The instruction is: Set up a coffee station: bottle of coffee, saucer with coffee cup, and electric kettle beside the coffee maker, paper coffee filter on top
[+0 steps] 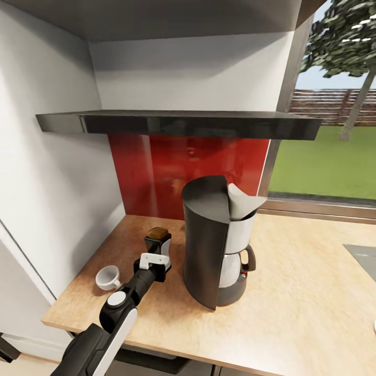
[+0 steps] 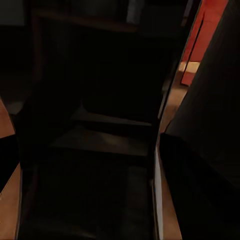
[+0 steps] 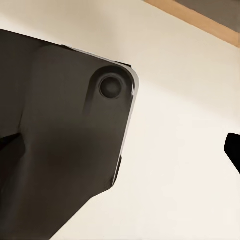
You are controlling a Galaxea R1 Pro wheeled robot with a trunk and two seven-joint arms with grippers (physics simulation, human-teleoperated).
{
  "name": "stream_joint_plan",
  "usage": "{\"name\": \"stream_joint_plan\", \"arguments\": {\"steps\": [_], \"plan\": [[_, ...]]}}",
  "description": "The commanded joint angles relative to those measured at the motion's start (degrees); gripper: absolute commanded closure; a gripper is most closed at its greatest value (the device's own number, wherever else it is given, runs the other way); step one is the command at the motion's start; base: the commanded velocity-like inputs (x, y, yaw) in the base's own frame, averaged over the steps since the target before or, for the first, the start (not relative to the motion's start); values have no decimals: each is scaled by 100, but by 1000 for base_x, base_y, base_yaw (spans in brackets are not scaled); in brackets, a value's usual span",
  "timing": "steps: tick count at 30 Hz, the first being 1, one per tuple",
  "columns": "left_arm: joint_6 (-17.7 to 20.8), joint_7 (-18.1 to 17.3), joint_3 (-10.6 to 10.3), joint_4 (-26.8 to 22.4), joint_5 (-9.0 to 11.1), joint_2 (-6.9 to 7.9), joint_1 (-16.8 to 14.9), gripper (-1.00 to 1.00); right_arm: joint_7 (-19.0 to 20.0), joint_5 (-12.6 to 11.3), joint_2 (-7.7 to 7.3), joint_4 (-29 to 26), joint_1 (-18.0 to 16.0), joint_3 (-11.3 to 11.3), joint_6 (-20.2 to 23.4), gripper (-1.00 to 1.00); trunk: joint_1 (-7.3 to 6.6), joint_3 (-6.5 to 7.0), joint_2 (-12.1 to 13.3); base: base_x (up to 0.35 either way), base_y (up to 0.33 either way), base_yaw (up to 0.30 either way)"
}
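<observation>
Head view: left gripper (image 1: 158, 259) jaws clasp bottle of coffee (image 1: 157, 242) on worktop (image 1: 292, 297), between coffee cup (image 1: 107, 277) and coffee maker (image 1: 215, 245); paper coffee filter (image 1: 241, 201) on top. Right jaws' state cannot be told.

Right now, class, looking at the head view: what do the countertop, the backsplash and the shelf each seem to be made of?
Countertop: light wood or wood-look laminate, matte, with faint grain and a pale front edge.
Backsplash: glossy red panel, perhaps glass or lacquer, since it carries soft reflections.
Shelf: thin black board, smooth and semi-gloss, with light streaks along its front edge; the material underneath is unclear.
</observation>
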Motion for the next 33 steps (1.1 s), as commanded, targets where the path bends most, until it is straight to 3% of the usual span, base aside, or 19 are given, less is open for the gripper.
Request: {"name": "stream_joint_plan", "arguments": {"steps": [1,6,10,11,17,33], "plan": [[19,53,-16,-9,52,9,-5,100,-18,14,-3,-10,2,29,-4,-100,4,-11,-12,18,0,-1],[-70,55,-14,1,9,20,4,100,-12,17,-1,-10,2,29,-4,-100,4,-11,-12,6,0,0],[-712,33,-20,412,-269,-4,0,100,24,34,30,9,2,54,30,-100,4,-11,-12,0,0,0],[-1040,9,-22,835,-341,-18,-5,100,35,39,67,157,2,66,121,-100,4,-11,-12,0,0,0],[-1592,-5,-41,1457,-368,-35,-30,100,23,26,69,198,2,26,171,-100,4,-11,-12,0,0,0],[-1729,-6,-71,1598,-370,-65,-46,100,6,14,60,209,2,29,172,-100,4,-11,-12,64,0,0]]}}
